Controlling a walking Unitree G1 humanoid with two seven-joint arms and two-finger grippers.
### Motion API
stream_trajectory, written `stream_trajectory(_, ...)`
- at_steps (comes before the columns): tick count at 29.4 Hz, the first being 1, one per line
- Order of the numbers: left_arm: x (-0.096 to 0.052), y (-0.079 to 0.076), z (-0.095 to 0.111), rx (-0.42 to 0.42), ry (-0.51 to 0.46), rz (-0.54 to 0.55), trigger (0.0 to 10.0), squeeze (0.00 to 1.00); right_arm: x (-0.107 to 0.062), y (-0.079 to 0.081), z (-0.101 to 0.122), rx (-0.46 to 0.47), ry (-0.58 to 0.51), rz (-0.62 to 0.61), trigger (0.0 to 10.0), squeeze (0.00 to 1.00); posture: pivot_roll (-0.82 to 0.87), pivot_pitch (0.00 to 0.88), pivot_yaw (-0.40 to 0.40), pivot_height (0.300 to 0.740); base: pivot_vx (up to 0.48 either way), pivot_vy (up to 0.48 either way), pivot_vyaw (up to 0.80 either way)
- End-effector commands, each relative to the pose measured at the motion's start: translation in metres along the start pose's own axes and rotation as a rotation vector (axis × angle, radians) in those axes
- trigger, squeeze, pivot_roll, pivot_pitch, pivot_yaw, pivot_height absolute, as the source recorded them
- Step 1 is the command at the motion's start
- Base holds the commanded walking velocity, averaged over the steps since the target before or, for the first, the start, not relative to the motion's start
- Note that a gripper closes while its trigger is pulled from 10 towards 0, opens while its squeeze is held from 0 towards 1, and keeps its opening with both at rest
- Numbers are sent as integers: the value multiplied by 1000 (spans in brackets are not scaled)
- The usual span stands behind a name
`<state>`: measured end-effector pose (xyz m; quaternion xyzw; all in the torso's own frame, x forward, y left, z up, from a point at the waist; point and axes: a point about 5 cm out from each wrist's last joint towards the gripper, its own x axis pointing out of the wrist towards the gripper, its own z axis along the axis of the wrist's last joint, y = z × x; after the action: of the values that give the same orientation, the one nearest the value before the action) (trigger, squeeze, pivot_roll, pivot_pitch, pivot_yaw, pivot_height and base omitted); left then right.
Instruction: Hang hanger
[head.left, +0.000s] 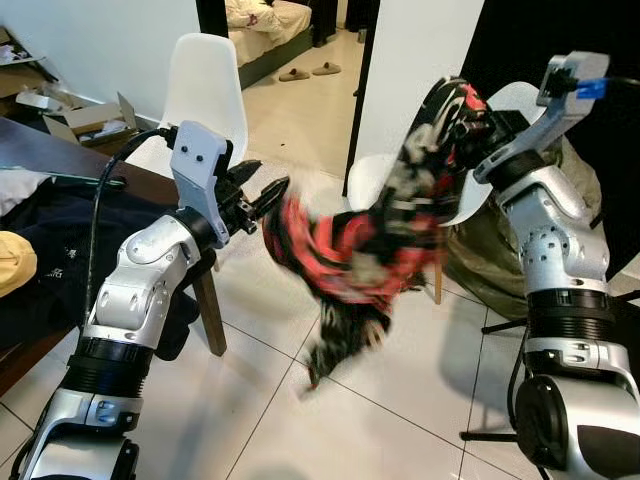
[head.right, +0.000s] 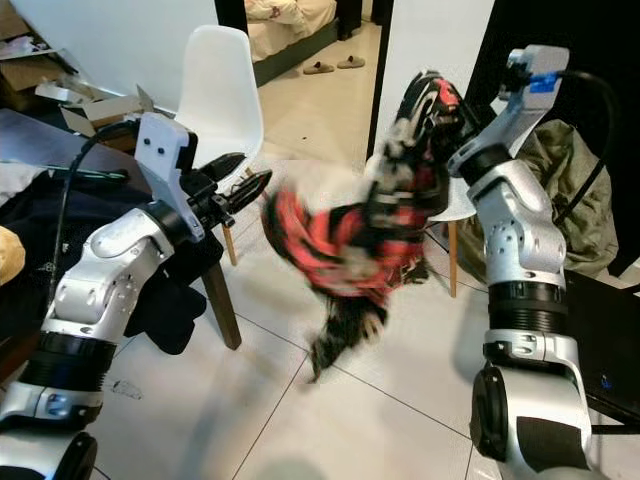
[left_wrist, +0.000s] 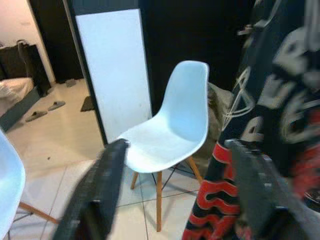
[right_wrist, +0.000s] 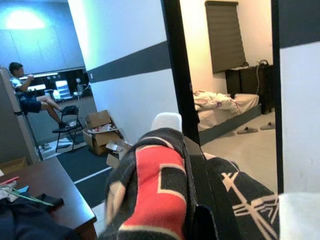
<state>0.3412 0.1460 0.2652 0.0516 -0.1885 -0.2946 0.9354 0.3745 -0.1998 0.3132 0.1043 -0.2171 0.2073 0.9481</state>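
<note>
Garment (head.left: 350, 255) dangling mid-air at twelve o'clock, clenched by right gripper (head.left: 462, 118); left gripper (head.left: 262, 195) released at nine; nothing hung yet.

A garment (head.left: 350, 255) hangs between the two hands, draped over the right hand (head.left: 470, 125) and reaching just beside the left hand (head.left: 262, 197), with one chair (head.left: 205, 95) behind the left hand, another chair (left_wrist: 172, 132) behind the garment, and a table (head.left: 30, 150) left of the left hand.
</note>
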Motion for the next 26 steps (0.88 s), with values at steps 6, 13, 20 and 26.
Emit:
stream_trajectory(6, -11, 6, -6, 22, 39, 20, 10000, 1000, 15, 10, 24, -8, -86, 71, 0, 0, -7, 75, -55, 740, 0, 0, 0)
stream_trajectory(13, -11, -2, -13, -16, 33, 33, 10000, 1000, 30, 10, 46, 19, -148, 102, 0, 0, -9, 70, -57, 740, 0, 0, 0)
stream_trajectory(20, -9, -14, -17, -59, 23, 13, 10000, 1000, 40, 7, 69, -3, -201, 79, 0, 0, -12, 66, -55, 740, 0, 0, 0)
stream_trajectory(26, -7, -23, -20, -102, 5, -9, 10000, 784, 44, 4, 93, 23, -272, 66, 0, 0, -15, 58, -58, 740, 0, 0, 0)
